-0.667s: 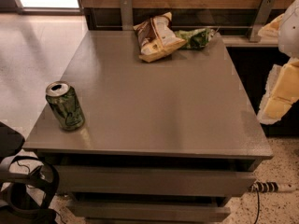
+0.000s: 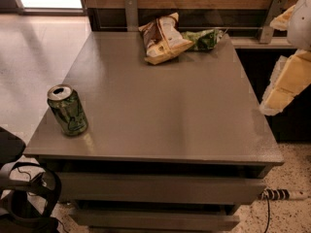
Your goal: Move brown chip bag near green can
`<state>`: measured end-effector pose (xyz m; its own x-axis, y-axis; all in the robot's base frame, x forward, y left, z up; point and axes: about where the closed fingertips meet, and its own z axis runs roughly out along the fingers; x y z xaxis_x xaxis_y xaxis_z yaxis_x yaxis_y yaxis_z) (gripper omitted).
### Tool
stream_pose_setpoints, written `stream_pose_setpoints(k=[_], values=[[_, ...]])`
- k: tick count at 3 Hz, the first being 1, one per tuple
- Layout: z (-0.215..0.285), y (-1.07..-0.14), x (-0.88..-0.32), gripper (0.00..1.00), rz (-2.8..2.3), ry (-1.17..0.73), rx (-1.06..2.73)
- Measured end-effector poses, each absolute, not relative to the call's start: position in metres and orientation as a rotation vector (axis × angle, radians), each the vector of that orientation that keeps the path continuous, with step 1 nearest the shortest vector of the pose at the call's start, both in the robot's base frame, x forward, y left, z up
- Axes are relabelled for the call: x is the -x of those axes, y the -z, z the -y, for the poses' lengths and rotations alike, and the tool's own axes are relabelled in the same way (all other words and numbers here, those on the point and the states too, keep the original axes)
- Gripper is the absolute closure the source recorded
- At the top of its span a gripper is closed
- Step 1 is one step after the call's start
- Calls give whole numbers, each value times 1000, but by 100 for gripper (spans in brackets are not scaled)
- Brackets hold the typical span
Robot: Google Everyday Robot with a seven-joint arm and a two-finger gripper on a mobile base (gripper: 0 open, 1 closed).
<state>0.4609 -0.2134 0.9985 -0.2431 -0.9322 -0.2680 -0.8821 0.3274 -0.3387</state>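
The brown chip bag point(image 2: 162, 39) lies at the far edge of the grey table point(image 2: 165, 110), dark brown with a white panel and tan edges. The green can point(image 2: 67, 110) stands upright near the table's front left corner, far from the bag. My gripper point(image 2: 283, 85), a white and pale yellow shape, hangs off the table's right edge, apart from both the bag and the can and holding nothing that I can see.
A smaller green snack bag point(image 2: 204, 39) lies just right of the brown bag. A wooden wall with metal brackets point(image 2: 130, 12) runs behind the table. Drawers sit under the tabletop. Black cables and gear point(image 2: 24, 198) lie on the floor at the lower left.
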Motion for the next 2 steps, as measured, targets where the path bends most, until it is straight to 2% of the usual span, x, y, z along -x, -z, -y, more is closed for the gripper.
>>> stream_pose_setpoints(k=[2], values=[[207, -1030, -553, 0, -2052, 109, 1215]])
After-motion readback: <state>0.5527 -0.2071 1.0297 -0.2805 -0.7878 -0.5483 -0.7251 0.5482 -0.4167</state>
